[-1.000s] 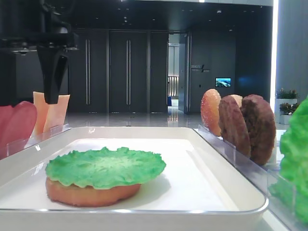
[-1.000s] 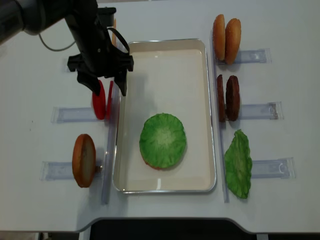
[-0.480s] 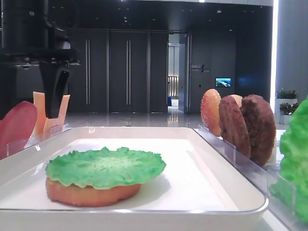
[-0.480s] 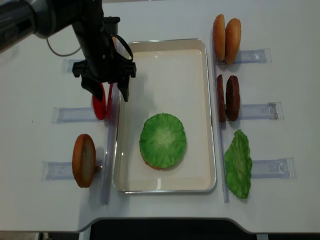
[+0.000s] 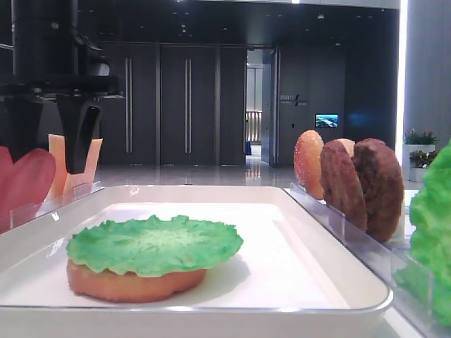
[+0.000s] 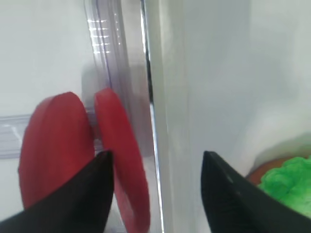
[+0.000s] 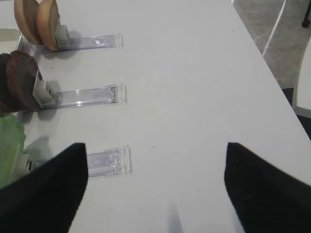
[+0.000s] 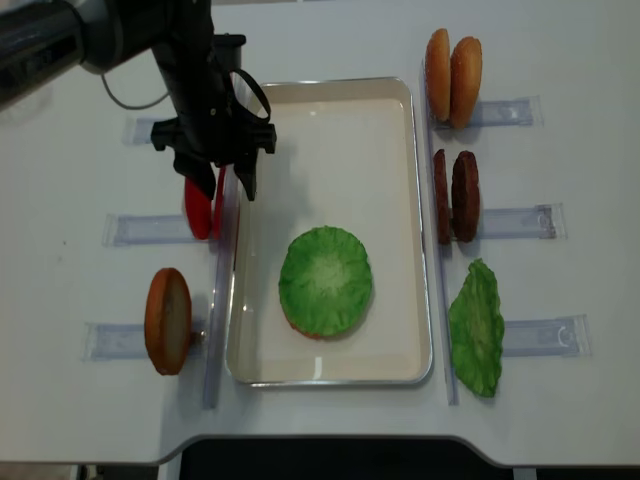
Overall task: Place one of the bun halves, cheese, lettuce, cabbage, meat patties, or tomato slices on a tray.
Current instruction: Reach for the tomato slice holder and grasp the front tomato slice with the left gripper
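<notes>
Basically mid-grab: left gripper (image 8: pixel 228 180) jaws apart, straddling the inner of two tomato slices (image 6: pixel 121 160) racked just off the tray (image 8: pixel 330 110) left rim. Next up, closing squarely, lifting clear, then dropping onto lettuce (image 8: pixel 325 281) mid-tray.

L arm reaches down, left gripper (image 8: pixel 227 180) pointing down, jaws apart. Right gripper (image 7: pixel 155 189): jaws wide apart, nothing between.

The black left gripper (image 8: pixel 226 185) has shifted toward the upright flat red plastic tomato slices (image 8: pixel 200 206) beside the tray's left rim, jaws narrowing around one.
</notes>
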You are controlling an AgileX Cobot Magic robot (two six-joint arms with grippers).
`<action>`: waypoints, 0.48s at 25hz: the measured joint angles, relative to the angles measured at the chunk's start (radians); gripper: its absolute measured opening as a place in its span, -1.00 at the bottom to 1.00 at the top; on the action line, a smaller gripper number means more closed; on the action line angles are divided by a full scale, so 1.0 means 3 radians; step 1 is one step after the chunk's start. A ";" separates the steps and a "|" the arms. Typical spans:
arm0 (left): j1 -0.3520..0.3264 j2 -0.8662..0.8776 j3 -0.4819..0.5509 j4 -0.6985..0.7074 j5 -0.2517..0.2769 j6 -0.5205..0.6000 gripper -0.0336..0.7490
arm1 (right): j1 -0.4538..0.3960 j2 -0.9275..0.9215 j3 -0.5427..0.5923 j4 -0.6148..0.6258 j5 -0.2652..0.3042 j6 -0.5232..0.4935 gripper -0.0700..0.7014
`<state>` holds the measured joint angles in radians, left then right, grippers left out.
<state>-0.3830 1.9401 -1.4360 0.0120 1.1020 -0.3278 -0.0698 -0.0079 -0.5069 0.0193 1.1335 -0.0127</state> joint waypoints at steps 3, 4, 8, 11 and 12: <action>0.0000 0.0000 -0.0032 0.0000 0.0053 0.0002 0.03 | 0.0000 0.0000 0.0000 0.0000 0.0000 0.0000 0.61; 0.0000 0.0000 -0.0032 0.0000 0.0093 0.0002 0.01 | 0.0000 0.0000 0.0000 0.0000 0.0000 0.0000 0.61; 0.0000 0.0071 -0.0035 0.0018 0.0309 0.0048 -0.03 | 0.0000 0.0000 0.0000 0.0000 0.0000 0.0000 0.61; 0.0000 0.0134 -0.0034 0.0092 0.0320 0.0057 -0.03 | 0.0005 0.0000 0.0000 0.0000 0.0000 0.0000 0.61; 0.0000 0.0139 -0.0034 0.0128 0.0323 0.0053 -0.03 | 0.0024 0.0000 0.0000 0.0000 0.0000 0.0000 0.61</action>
<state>-0.3830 1.9817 -1.4463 0.0503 1.1988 -0.3120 -0.0626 -0.0079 -0.5069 0.0193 1.1335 -0.0127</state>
